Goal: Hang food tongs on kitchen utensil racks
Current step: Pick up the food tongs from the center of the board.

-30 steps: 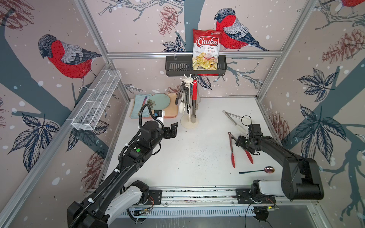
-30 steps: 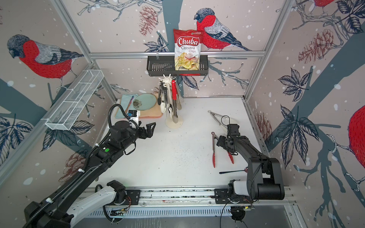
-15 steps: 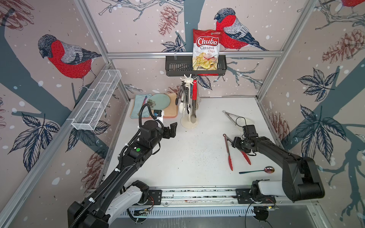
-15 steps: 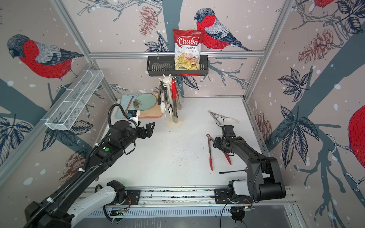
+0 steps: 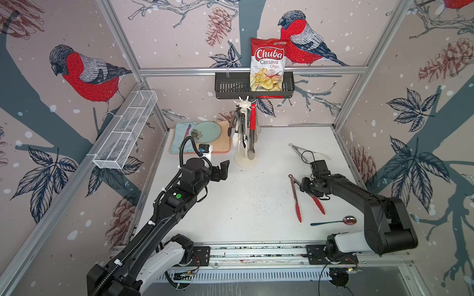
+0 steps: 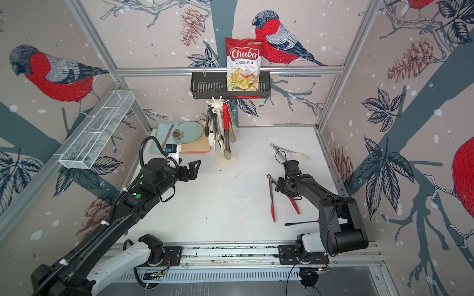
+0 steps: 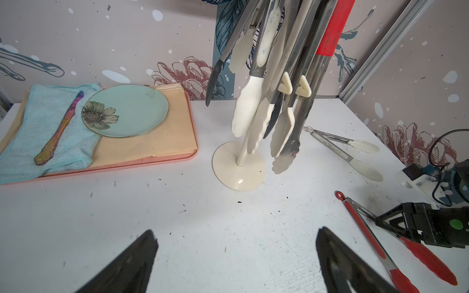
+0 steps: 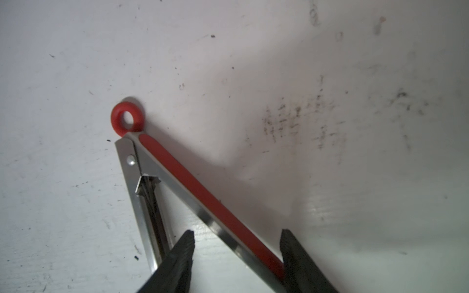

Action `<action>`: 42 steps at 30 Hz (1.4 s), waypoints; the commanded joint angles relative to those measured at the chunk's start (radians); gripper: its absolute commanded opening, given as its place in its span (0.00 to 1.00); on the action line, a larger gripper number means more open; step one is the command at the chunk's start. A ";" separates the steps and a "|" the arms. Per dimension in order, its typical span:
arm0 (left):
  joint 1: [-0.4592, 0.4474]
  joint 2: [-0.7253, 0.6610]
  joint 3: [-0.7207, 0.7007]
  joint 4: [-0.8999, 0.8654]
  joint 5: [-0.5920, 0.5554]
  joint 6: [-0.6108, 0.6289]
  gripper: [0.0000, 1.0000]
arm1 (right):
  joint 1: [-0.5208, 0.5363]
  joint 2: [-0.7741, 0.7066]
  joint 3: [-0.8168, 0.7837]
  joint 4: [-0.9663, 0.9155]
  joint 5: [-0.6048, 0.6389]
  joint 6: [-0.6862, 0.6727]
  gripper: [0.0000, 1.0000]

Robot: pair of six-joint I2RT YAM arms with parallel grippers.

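Shifted leftward across the table (image 5: pixel 243 205): the red tongs (image 5: pixel 295 197) and the right gripper (image 8: pixel 237 232).
The left gripper (image 5: pixel 224 169) gapes near the rack (image 5: pixel 246 162). Right of centre the steel V, red at ring, grips and tips, lies flat with its ring toward the back wall. One arm sits between the right jaws; whether clamped is unclear.

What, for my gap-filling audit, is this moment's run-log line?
left gripper: open, empty, facing utensil rack | right gripper: open, astride one arm of red-tipped tongs on table | white-tipped tongs: on table, unhung
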 commanded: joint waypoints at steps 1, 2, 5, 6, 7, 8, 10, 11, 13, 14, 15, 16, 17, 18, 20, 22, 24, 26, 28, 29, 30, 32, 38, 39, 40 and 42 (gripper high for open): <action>0.002 -0.005 -0.004 0.012 -0.005 -0.009 0.96 | 0.013 0.022 0.011 -0.020 0.025 -0.048 0.51; 0.002 -0.003 -0.004 0.007 -0.008 -0.009 0.96 | 0.014 0.029 0.014 -0.017 0.026 -0.050 0.51; 0.003 -0.002 -0.001 0.005 -0.003 -0.009 0.96 | 0.018 0.044 0.026 -0.011 0.034 -0.063 0.47; 0.002 -0.002 0.000 0.004 -0.002 -0.009 0.95 | 0.020 0.050 0.033 -0.010 0.034 -0.069 0.47; 0.002 -0.002 0.001 0.004 -0.002 -0.009 0.95 | 0.022 0.058 0.036 -0.008 0.034 -0.077 0.47; 0.002 -0.002 0.001 0.006 -0.002 -0.009 0.95 | 0.024 0.064 0.042 -0.006 0.034 -0.083 0.45; 0.003 -0.001 0.005 0.006 -0.004 -0.007 0.95 | 0.024 0.082 0.053 -0.005 0.029 -0.095 0.42; 0.002 -0.002 0.007 0.003 -0.004 -0.005 0.96 | 0.024 0.088 0.059 -0.003 0.025 -0.101 0.40; 0.003 0.000 0.012 0.001 0.000 0.001 0.95 | 0.026 0.105 0.073 0.001 0.016 -0.114 0.37; 0.002 0.000 0.014 0.001 0.002 0.004 0.95 | 0.027 0.114 0.084 0.000 0.016 -0.120 0.34; 0.002 0.001 0.016 0.000 0.002 0.005 0.95 | 0.028 0.124 0.098 -0.004 0.016 -0.128 0.31; 0.002 0.002 0.018 -0.001 0.001 0.009 0.95 | 0.030 0.132 0.109 -0.006 0.015 -0.133 0.30; 0.002 0.004 0.021 -0.004 0.001 0.011 0.95 | 0.033 0.140 0.121 -0.008 0.018 -0.139 0.28; 0.002 0.004 0.023 -0.006 0.000 0.012 0.95 | 0.036 0.146 0.132 -0.008 0.018 -0.144 0.26; 0.004 0.004 0.024 -0.005 -0.002 0.015 0.95 | 0.041 0.154 0.151 -0.006 0.022 -0.149 0.25; 0.003 0.006 0.026 -0.006 -0.002 0.017 0.95 | 0.046 0.159 0.167 -0.006 0.023 -0.152 0.21; 0.003 0.007 0.030 -0.009 -0.011 0.016 0.95 | 0.050 0.156 0.180 -0.008 0.023 -0.152 0.17; 0.005 0.009 0.033 -0.012 -0.017 0.009 0.96 | 0.054 0.146 0.194 -0.010 0.024 -0.152 0.11; 0.010 0.013 0.036 -0.015 -0.015 0.005 0.96 | 0.058 0.129 0.206 -0.011 0.028 -0.158 0.09; 0.009 0.013 0.037 -0.014 -0.015 0.004 0.96 | 0.059 0.120 0.214 -0.012 0.032 -0.162 0.08; 0.011 0.014 0.035 -0.013 -0.016 0.005 0.96 | 0.060 0.108 0.220 -0.015 0.039 -0.165 0.06; 0.011 0.013 0.035 -0.014 -0.016 0.005 0.96 | 0.064 0.082 0.234 -0.016 0.048 -0.172 0.02; 0.017 0.021 0.040 -0.013 -0.022 0.017 0.96 | 0.082 -0.041 0.270 0.011 0.078 -0.212 0.00; 0.017 0.023 0.041 -0.013 -0.025 0.017 0.96 | 0.089 -0.064 0.280 0.020 0.080 -0.226 0.00; 0.018 0.024 0.041 -0.013 -0.030 0.014 0.96 | 0.098 -0.090 0.285 0.032 0.084 -0.245 0.00; 0.020 0.026 0.043 -0.011 -0.045 0.004 0.96 | 0.139 -0.162 0.279 0.094 0.094 -0.298 0.01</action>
